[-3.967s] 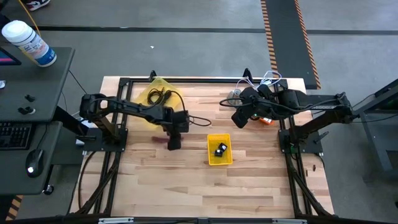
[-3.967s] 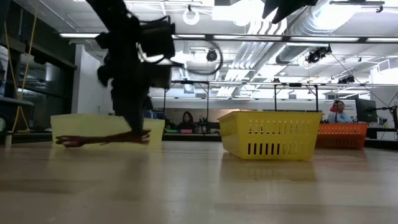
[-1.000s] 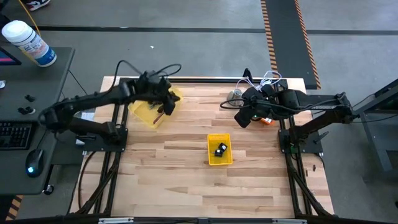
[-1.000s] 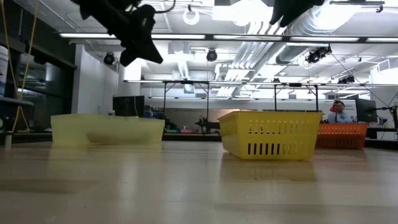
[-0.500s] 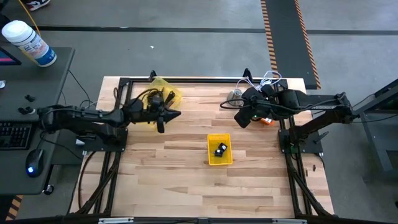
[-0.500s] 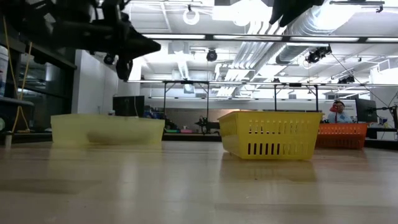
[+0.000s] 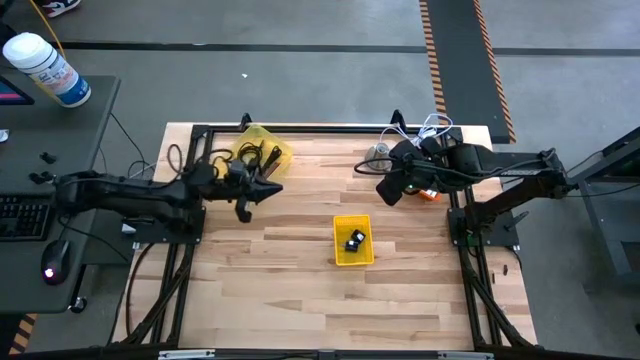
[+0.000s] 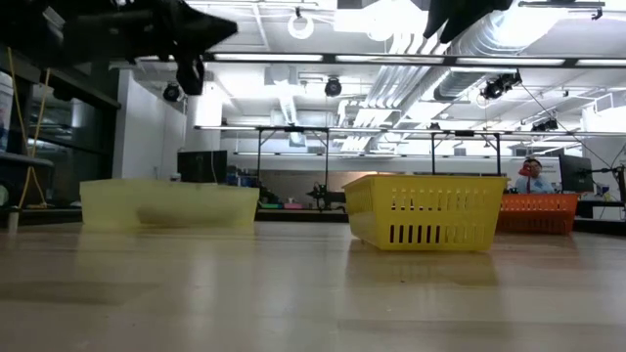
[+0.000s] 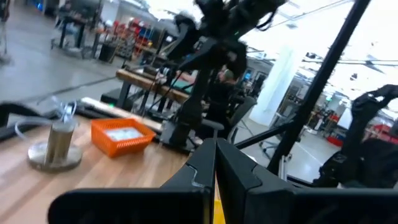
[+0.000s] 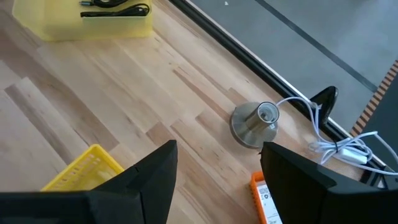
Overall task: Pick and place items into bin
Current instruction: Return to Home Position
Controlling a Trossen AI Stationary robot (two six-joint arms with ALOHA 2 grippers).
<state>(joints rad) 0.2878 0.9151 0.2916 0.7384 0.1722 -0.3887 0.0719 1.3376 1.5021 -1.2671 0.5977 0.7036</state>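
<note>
My left gripper [image 7: 274,188] [image 9: 215,158] is shut and empty. It hovers level, pointing toward the table's right, just near of the pale yellow bin [image 7: 256,152] [image 8: 168,203]. A coiled black cable [image 10: 115,7] lies in that bin; I cannot make out the red-handled tool. Two tiny black blocks [image 7: 355,240] sit in the small yellow basket [image 7: 352,258] [image 8: 425,210]. A white printed packet [image 9: 124,132] lies in the orange basket [image 9: 118,140]. My right gripper [image 7: 384,192] [image 10: 217,158] is open, held high near the grey cone [image 7: 377,154] [image 10: 258,122].
The grey metal cone [image 9: 56,146] stands at the far right, beside white cables [image 10: 329,146]. The orange basket [image 7: 426,194] sits under the right arm. A black frame rail [image 7: 330,128] runs along the far edge. Bare wood lies near of the yellow basket.
My left gripper has lifted from the table just near of the pale yellow bin, tipping from pointing downward to level, and has risen in the low view. The right arm has kept still.
</note>
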